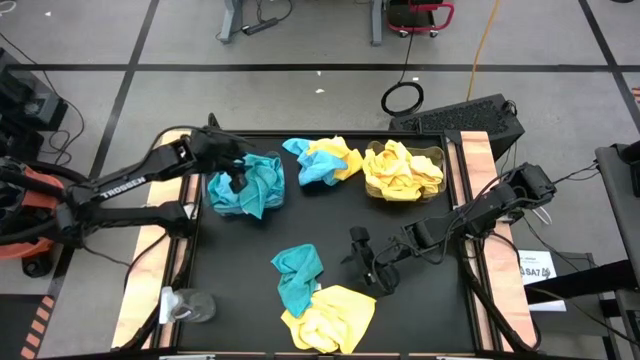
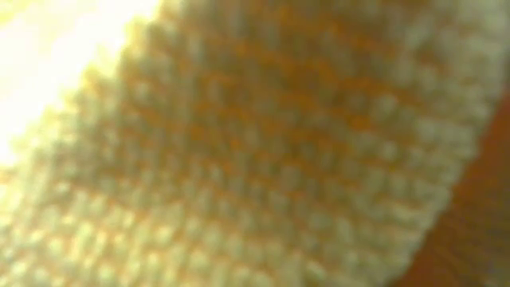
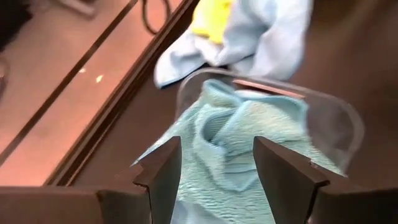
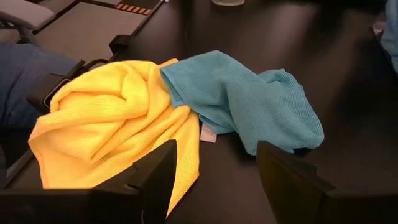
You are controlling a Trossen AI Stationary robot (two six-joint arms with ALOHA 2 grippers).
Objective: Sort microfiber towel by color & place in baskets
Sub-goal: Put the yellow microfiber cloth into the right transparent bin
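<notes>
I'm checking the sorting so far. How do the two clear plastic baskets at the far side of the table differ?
The left clear plastic basket holds teal-blue microfiber towels; the right clear plastic basket holds yellow microfiber towels. The left end effector, open, hovers over the left basket; nothing hovers over the right one. Both are heaped above their rims.

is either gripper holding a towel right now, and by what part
Nothing is held. The left gripper stands open over the teal towels in their basket; the right gripper is open, short of the loose yellow towel.
</notes>
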